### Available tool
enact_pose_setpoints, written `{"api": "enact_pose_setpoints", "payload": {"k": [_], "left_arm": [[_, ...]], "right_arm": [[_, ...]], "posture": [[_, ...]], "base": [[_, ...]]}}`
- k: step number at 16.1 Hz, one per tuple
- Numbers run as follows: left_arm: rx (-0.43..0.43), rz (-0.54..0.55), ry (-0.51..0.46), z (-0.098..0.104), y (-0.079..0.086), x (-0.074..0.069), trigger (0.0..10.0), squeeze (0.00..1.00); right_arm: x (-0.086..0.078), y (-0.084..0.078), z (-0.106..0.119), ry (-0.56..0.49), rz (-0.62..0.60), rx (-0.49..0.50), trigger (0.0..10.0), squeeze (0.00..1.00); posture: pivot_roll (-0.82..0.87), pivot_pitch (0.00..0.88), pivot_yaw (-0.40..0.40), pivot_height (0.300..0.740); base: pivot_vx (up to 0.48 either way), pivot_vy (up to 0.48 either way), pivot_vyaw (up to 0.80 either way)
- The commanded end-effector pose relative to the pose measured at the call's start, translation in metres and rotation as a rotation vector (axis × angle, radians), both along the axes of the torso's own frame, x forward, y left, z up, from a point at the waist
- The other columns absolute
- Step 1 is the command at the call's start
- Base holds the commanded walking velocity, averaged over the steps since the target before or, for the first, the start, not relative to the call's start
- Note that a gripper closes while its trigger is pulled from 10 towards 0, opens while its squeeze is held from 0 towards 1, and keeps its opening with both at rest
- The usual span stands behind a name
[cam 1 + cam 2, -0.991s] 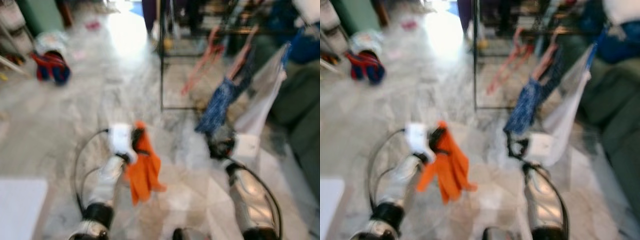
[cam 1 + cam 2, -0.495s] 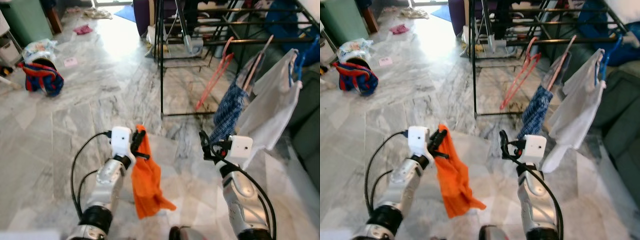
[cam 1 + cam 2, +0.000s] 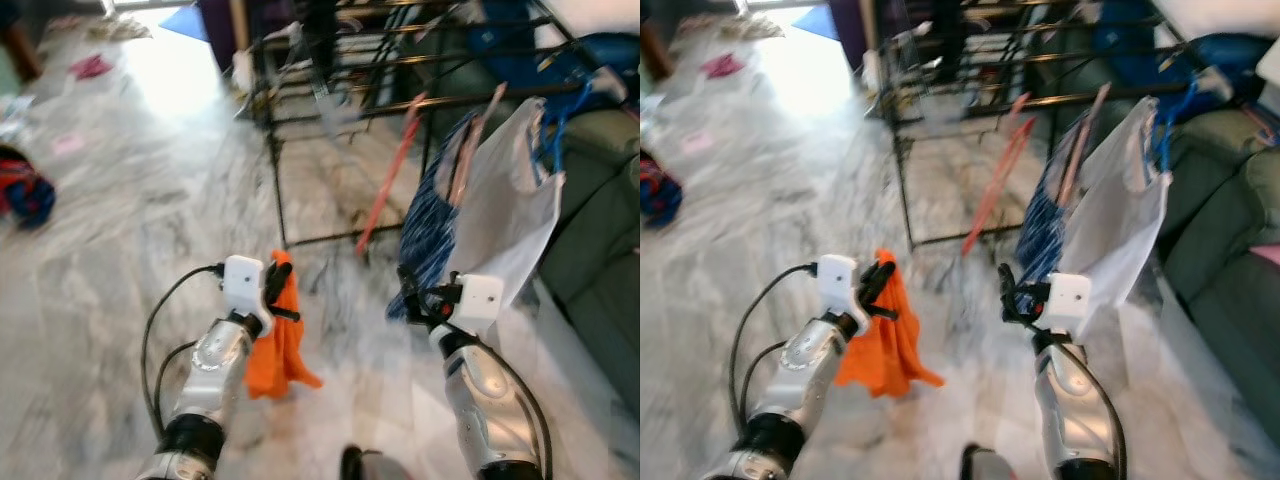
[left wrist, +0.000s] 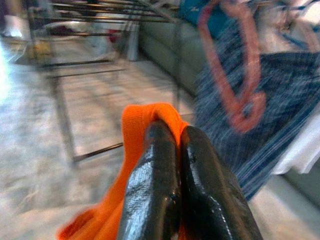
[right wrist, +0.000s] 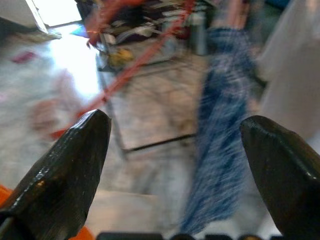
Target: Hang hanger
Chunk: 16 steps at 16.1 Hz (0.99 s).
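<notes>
Orange cloth (image 3: 279,345) is dangling from the clamped left end effector (image 3: 274,290) while the right end effector (image 3: 1008,291) is gaping empty, as the drying rack (image 3: 330,95) and its red hanger (image 3: 392,170) are drawing closer, so hanging is nearing.

Two silver, glossy forearms are being shown, each ending in a white boxy wrist housing just behind the left gripper (image 3: 276,284) and the right gripper (image 3: 408,292). Black cables are being looped back from each housing along the arm, and black collars are ringing the forearms further back. Long, black, rounded fingers (image 5: 65,170) with a slightly scuffed sheen are being displayed.
</notes>
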State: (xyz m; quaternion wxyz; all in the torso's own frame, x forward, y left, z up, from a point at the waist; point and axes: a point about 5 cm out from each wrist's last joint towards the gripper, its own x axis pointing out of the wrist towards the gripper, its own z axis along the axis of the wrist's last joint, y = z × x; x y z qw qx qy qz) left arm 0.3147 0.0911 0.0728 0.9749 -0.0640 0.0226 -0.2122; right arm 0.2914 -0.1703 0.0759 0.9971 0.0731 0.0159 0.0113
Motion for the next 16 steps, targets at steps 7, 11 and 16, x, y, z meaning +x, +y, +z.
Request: {"api": "enact_pose_setpoints", "payload": {"k": [7, 11, 16], "left_arm": [[0.011, 0.055, -0.021, 0.004, 0.012, 0.002, 10.0, 0.0], [0.043, 0.078, -0.028, 0.003, 0.022, 0.0, 10.0, 0.0], [0.068, 0.041, -0.044, 0.005, 0.027, -0.005, 10.0, 0.0]], "right_arm": [[0.002, 0.012, 0.01, -0.054, 0.066, -0.067, 10.0, 0.0], [0.004, 0.018, 0.016, -0.084, 0.094, -0.098, 10.0, 0.0], [0.019, 0.022, 0.03, -0.109, 0.108, -0.075, 10.0, 0.0]], "posture": [[-0.01, 0.167, -0.037, 0.74], [0.0, 0.173, -0.042, 0.74], [0.01, 0.194, -0.037, 0.74]], "base": [[0.124, 0.0, 0.0], [0.0, 0.0, 0.0], [0.0, 0.0, 0.0]]}}
